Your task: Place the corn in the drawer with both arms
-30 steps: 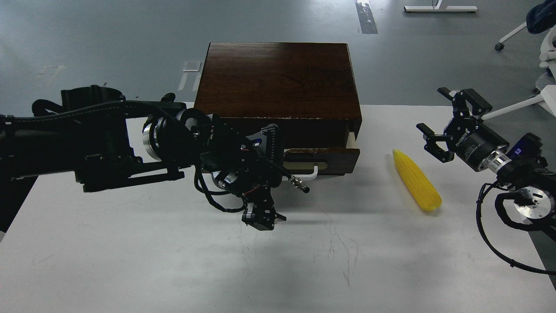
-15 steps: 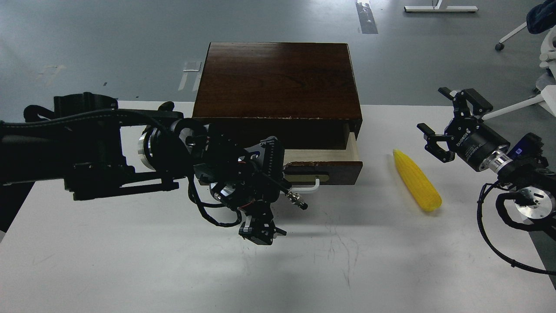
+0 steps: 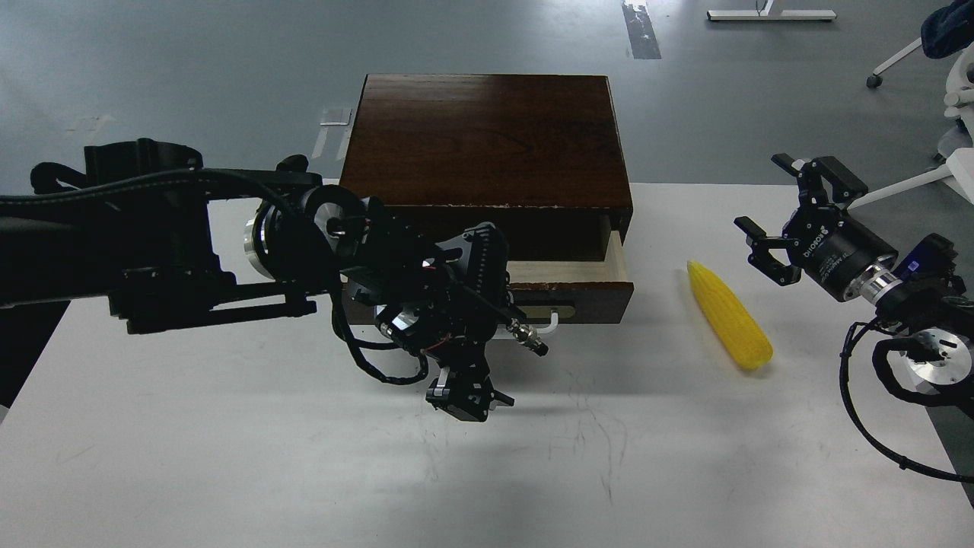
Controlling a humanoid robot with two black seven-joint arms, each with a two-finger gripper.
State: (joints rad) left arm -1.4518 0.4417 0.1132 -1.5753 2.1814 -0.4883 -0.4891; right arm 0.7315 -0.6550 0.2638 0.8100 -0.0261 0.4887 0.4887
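Drawer [image 3: 567,280] work is the step in hand, judging by the narrow strip of pale wood showing behind the dark front: it is only partly out of the brown box [image 3: 487,141], but enough for the cob to drop in. You are done pulling on the white handle [image 3: 549,321].

In the head view, your left gripper [image 3: 470,397] is hanging low in front of the drawer, near the handle's middle. It is dark and seen nearly end-on, so you cannot tell whether its fingers are spread or closed, or whether they are touching the handle at all.

Your right gripper [image 3: 787,217] is hovering with fingers spread wide and holding nothing, near the pointed end of the corn [image 3: 729,315] but apart from it.

The corn is lying flat on the white table [image 3: 228,457], to the right of the drawer and clear of it, tip pointing away from you. It is looking bright yellow, bumpy and tapered, so grasp it across the thick middle.
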